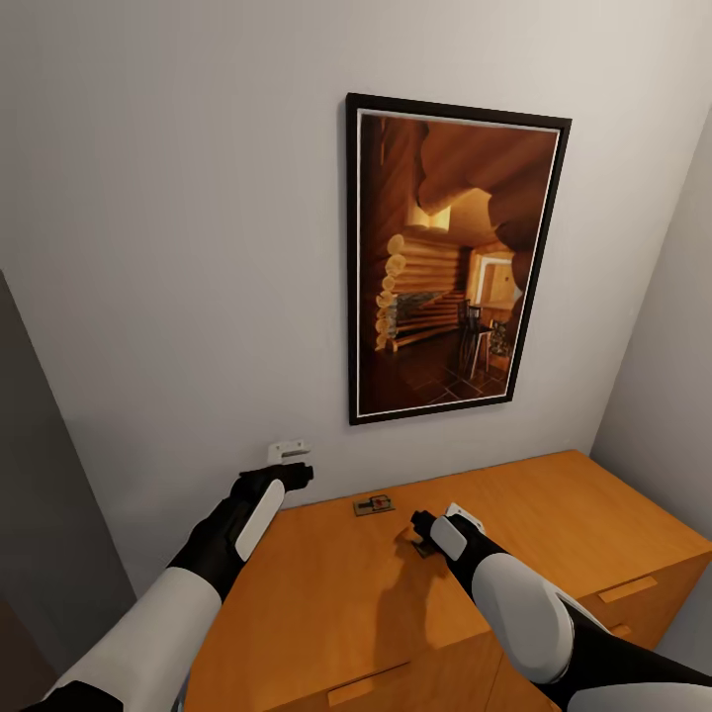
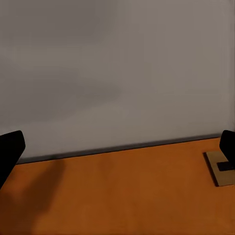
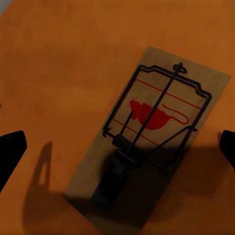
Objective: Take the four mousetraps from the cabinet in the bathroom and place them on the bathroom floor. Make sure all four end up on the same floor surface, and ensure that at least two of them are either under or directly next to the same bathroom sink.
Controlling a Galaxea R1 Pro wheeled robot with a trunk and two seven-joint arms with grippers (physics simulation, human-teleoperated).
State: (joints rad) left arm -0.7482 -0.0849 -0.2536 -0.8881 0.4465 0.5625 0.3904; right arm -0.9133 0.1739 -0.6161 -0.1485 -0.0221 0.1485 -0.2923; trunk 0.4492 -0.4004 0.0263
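I am on the pick-up step: my right gripper (image 1: 423,526) hangs just above a mousetrap (image 3: 152,137) lying flat on the cabinet (image 1: 326,603) top, jaws spread wide to either side of the board and holding nothing. A second mousetrap (image 1: 374,505) lies farther back, near the wall (image 1: 178,247). My left gripper (image 1: 299,473) hovers at the far left corner of the top, also wide and empty. Next, I judge, the right hand should drop straight down and close across the board's narrow sides. There is open wood all round it; the wall behind limits reach.
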